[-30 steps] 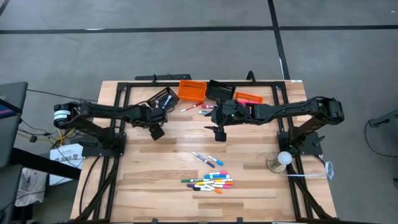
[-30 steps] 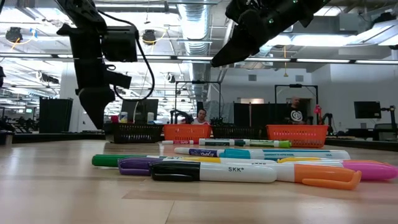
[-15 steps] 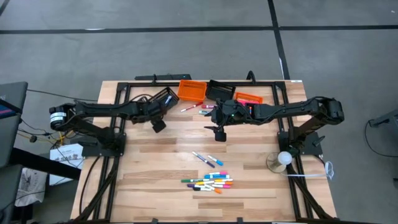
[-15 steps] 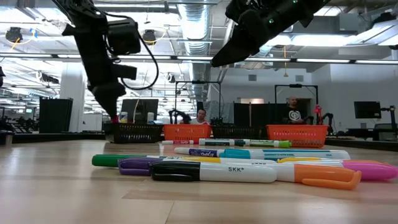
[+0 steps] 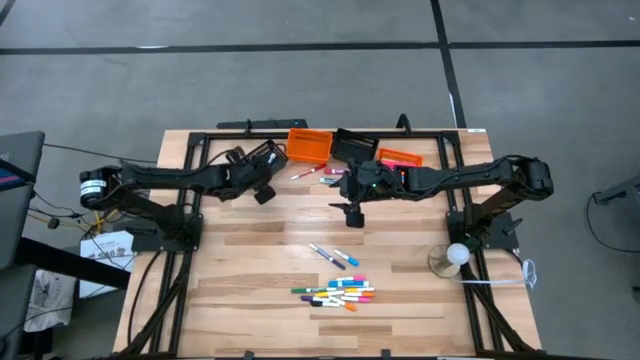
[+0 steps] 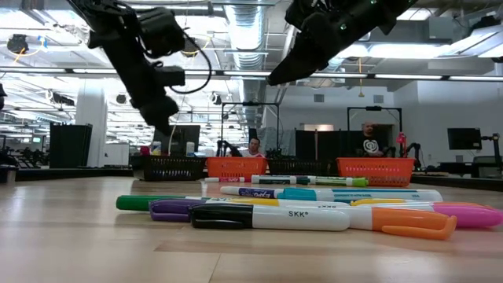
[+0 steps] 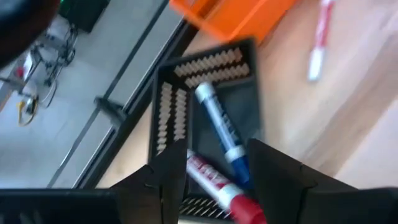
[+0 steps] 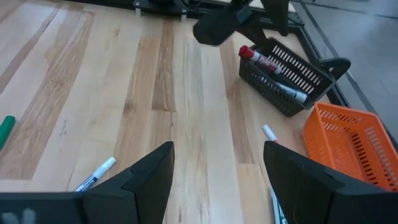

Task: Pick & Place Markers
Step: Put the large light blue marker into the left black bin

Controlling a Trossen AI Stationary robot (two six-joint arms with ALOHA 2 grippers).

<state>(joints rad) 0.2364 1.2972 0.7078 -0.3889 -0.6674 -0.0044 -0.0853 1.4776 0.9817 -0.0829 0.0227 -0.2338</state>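
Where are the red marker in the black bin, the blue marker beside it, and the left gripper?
red marker [image 7: 219,190], left wrist view, on its barrel
blue marker [image 7: 221,129], left wrist view, mid-barrel
left gripper [image 7: 214,163], left wrist view, between its fingertips

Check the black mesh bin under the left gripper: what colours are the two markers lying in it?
One blue-and-white marker and one red-and-white marker, inside the black mesh bin; clearest in the left wrist view.

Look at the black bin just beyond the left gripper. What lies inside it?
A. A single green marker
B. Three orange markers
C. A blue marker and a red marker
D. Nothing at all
C. The left wrist view shows the black bin holding a blue marker and a red marker, seen past the open left gripper.
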